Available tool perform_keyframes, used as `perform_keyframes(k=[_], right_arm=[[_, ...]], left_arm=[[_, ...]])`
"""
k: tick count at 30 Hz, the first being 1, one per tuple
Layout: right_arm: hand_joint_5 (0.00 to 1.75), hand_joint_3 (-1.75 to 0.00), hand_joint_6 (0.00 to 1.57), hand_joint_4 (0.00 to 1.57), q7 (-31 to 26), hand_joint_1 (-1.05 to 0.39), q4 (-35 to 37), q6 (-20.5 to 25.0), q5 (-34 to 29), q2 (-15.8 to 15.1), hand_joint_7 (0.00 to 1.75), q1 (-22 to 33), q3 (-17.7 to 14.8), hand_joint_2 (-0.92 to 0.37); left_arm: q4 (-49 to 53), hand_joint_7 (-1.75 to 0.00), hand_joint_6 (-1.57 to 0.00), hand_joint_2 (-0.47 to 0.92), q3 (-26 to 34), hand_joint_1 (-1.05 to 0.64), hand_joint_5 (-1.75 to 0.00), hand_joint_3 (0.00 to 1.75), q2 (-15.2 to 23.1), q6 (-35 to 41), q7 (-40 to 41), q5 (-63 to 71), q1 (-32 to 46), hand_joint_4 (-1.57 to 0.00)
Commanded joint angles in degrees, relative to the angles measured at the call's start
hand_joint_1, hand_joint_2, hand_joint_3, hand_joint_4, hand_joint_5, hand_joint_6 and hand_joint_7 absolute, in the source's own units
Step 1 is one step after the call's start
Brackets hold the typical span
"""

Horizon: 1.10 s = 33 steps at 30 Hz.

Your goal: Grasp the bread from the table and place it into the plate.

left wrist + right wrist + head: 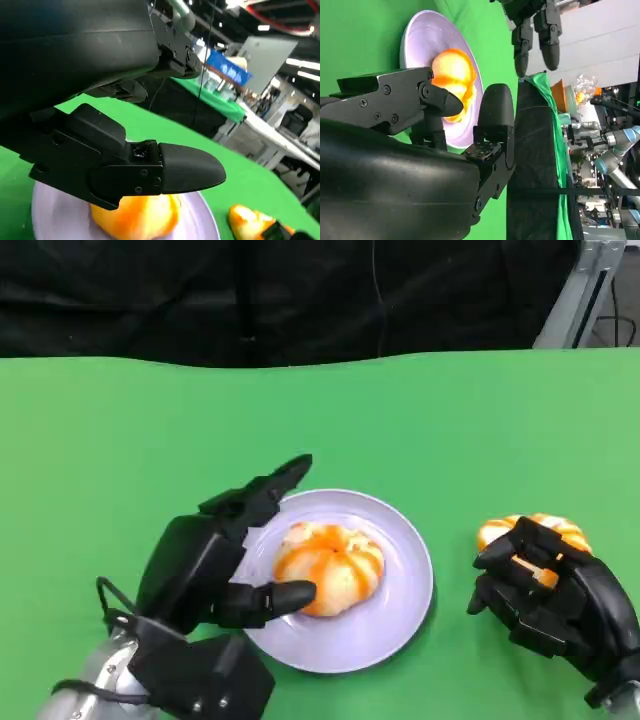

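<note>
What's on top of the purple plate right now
One orange-glazed bread sits on the plate, with the left hand around its near side, a finger above it. The plate surface under the bread and hand is covered. A second bread lies off the plate under the right hand.

No legible text, labels, brands or numbers in any view. The blue banner-like panel [227,70] in the background of the left wrist view carries pale marks, too blurred to read. The black robot hands bear no readable markings.
</note>
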Motion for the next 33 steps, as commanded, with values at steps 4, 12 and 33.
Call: perform_keyframes(k=[4, 12, 33], right_arm=[[1.75, -0.68, 0.51, 0.46, 0.0, 0.07, 0.5, -0.8, 0.4, -0.5, 1.34, 0.1, -0.3, -0.84], [1.75, -0.70, 0.51, 0.47, 0.6, 0.08, 0.5, -0.8, 0.8, -0.5, 1.35, 0.2, -0.5, -0.83], [1.75, -0.80, 0.49, 0.47, 0.5, 0.09, 0.1, -0.3, 0.6, -0.9, 1.39, 0.2, -0.6, -0.79]], left_arm=[[-2.9, -0.03, -0.34, 0.92, 4.0, -0.92, -0.03, 0.54, 0.7, -4.9, 0.8, -5.2, 3.8, -0.53], [-2.4, -0.03, -0.46, 0.92, 7.0, -0.77, -0.03, 0.40, -0.2, -11.0, -1.4, -12.5, 6.3, -0.64], [-2.8, -0.01, -0.53, 0.92, 11.3, -0.57, -0.02, 0.28, -2.3, -19.4, -22.3, -36.9, 13.0, -0.71]])
